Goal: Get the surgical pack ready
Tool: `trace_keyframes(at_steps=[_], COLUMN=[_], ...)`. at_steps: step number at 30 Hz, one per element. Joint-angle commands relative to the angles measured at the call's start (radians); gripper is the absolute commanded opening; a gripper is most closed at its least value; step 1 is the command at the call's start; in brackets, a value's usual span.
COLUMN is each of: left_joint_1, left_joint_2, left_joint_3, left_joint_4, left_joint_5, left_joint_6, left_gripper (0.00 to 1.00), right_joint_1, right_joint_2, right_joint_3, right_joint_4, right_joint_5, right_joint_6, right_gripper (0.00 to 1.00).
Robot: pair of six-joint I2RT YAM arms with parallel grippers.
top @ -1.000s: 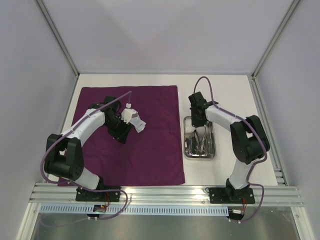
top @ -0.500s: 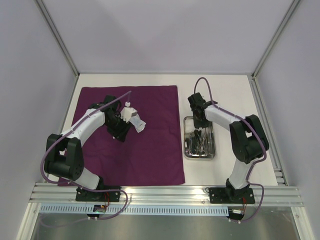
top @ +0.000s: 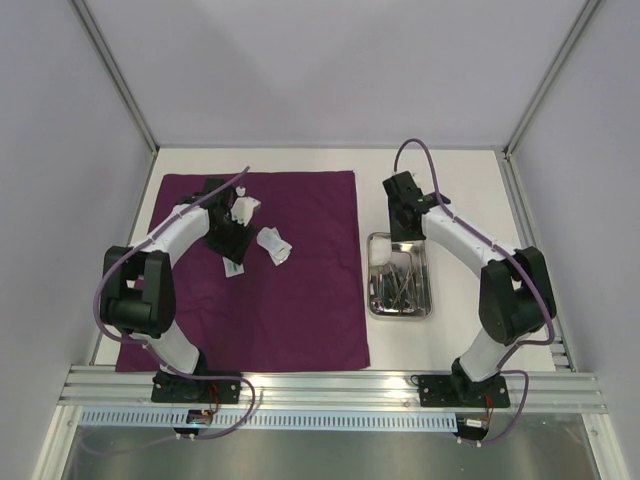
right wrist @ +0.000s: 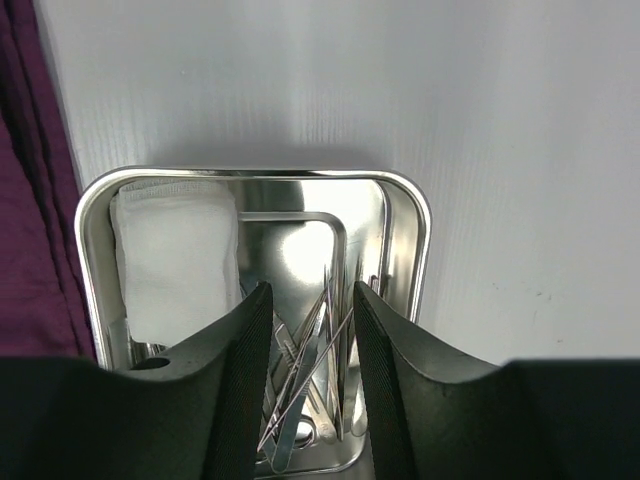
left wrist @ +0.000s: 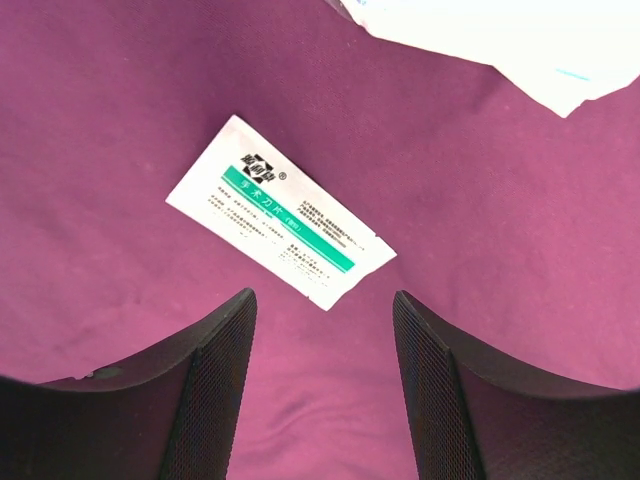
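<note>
purple cloth [top: 300,320] lies flat on the left half of the table [top: 460,180]. left claw [left wrist: 322,318] hovers over it, jaws spread, nothing between them and touching nothing. small packet [left wrist: 280,225] lies flat on the cloth just off the fingertips, at about 11 o'clock from the claw in the wrist view and 6 o'clock from it in the top view. its long axis runs 10-to-4 in the wrist view, so it sits skewed to the jaw line. white packets [top: 275,246] lie near, at 3 o'clock of the claw in the top view. the left arm is far nearer both. steel tray [top: 372,300] sits on bare table just beside the cloth's right edge, long axis 12-to-6, holding gauze [right wrist: 175,265] at its 10 o'clock corner and scissors and tweezers [right wrist: 310,385] lying lengthwise. right claw [right wrist: 310,300] hangs above the tray's far end, partly spread, empty, clear of the metal. likely next: a pick of the small packet by the left arm, needing a wrist turn to square up.
</note>
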Motion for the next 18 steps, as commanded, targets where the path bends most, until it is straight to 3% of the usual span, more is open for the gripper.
trace_keyframes(at_steps=[1, 5, 8, 11, 15, 18], left_joint_1=[0.002, 0.027, 0.045, 0.056, 0.063, 0.066], left_joint_2=[0.013, 0.019, 0.021, 0.013, -0.01, -0.016], left_joint_3=[0.028, 0.02, 0.001, -0.021, -0.047, -0.065], left_joint_4=[0.022, 0.03, 0.033, 0.039, 0.042, 0.045], left_joint_5=[-0.022, -0.013, -0.01, -0.011, -0.01, -0.01], left_joint_6=[-0.039, -0.041, -0.036, -0.033, -0.016, -0.007], left_gripper=[0.66, 0.64, 0.63, 0.63, 0.63, 0.63], right_joint_1=[0.012, 0.09, 0.169, 0.205, 0.248, 0.259], right_joint_2=[-0.056, -0.053, 0.015, 0.186, 0.416, 0.557], right_joint_3=[0.068, 0.147, 0.225, 0.364, 0.62, 0.702], right_joint_4=[-0.015, 0.022, 0.117, 0.175, 0.16, 0.198], right_joint_5=[0.018, -0.037, -0.261, -0.452, -0.555, -0.663], right_joint_6=[-0.031, -0.07, -0.076, -0.021, 0.036, 0.116], right_gripper=[0.4, 0.49, 0.64, 0.66, 0.67, 0.66])
